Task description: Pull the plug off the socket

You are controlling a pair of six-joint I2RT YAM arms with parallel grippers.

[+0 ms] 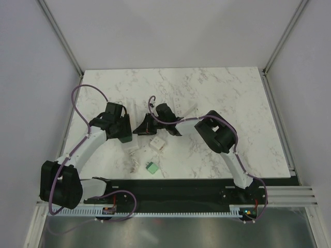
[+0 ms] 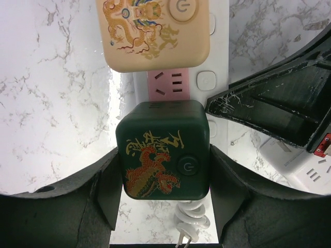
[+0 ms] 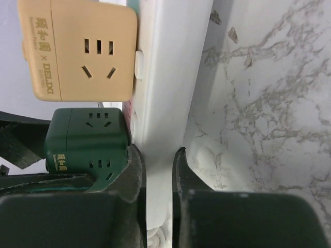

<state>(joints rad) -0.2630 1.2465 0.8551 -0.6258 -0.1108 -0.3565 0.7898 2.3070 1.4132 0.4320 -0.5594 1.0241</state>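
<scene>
The socket (image 2: 219, 51) is a white power strip lying on the marble table, with a pink outlet face showing. A dark green cube plug (image 2: 163, 150) with a dragon print sits in it, and a beige plug (image 2: 155, 31) sits in the outlet beyond. My left gripper (image 2: 163, 194) is shut on the green plug, one finger on each side. My right gripper (image 3: 159, 175) is shut on the long edge of the socket (image 3: 165, 77), beside the green plug (image 3: 85, 139). In the top view both grippers (image 1: 123, 133) (image 1: 144, 127) meet over the strip, which is mostly hidden.
The strip's coiled white cord (image 2: 191, 219) lies just below the green plug. A loose white cube adapter (image 1: 156, 144) and a small green cube (image 1: 151, 167) lie on the table nearer the arm bases. The right gripper's black finger (image 2: 274, 108) is close to the left one.
</scene>
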